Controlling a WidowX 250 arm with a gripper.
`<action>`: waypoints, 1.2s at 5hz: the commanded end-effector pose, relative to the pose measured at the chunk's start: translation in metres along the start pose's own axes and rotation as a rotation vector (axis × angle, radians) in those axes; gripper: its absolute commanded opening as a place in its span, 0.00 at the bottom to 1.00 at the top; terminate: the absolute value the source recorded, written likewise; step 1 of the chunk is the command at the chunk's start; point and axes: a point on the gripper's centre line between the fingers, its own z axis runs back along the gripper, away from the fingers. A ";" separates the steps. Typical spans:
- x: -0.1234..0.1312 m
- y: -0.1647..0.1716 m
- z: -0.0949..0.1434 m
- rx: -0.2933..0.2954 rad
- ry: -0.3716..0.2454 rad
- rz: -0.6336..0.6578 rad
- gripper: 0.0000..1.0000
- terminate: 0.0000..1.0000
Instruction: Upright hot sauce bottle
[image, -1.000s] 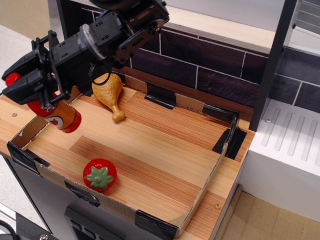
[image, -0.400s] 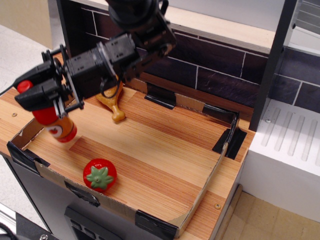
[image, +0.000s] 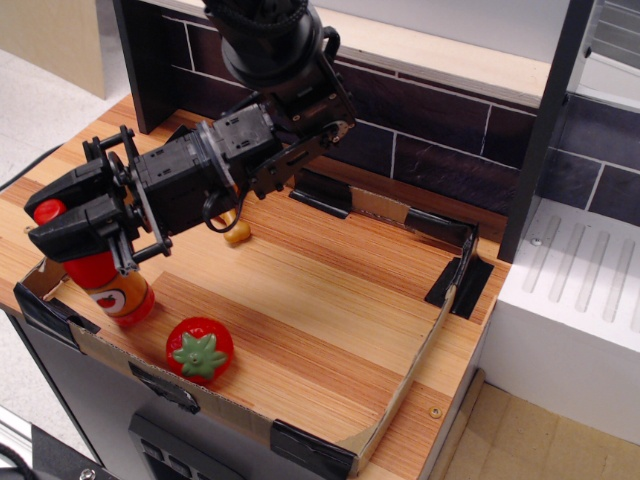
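Note:
The hot sauce bottle (image: 112, 293) is red with a red cap and an orange label band. It stands nearly upright at the front left corner of the wooden tray, its base on or just above the floor. My black gripper (image: 66, 226) is shut on the bottle's neck and upper body, coming in from the right. The fingers hide much of the bottle's upper part.
A red tomato (image: 199, 350) with a green star top lies just right of the bottle near the front wall. A toy chicken drumstick (image: 237, 233) lies behind the arm. The cardboard tray wall (image: 60, 318) runs close by the bottle. A dark tiled backsplash (image: 430, 135) stands behind.
The gripper has swung the bottle from tilted to nearly upright and carried it forward and down toward the tray's front left corner.

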 end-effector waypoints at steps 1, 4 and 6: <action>-0.001 0.009 0.019 -0.069 0.022 0.018 0.00 0.00; -0.003 0.021 0.026 -0.063 -0.050 0.147 1.00 0.00; -0.014 0.032 0.045 -0.096 -0.128 0.180 1.00 1.00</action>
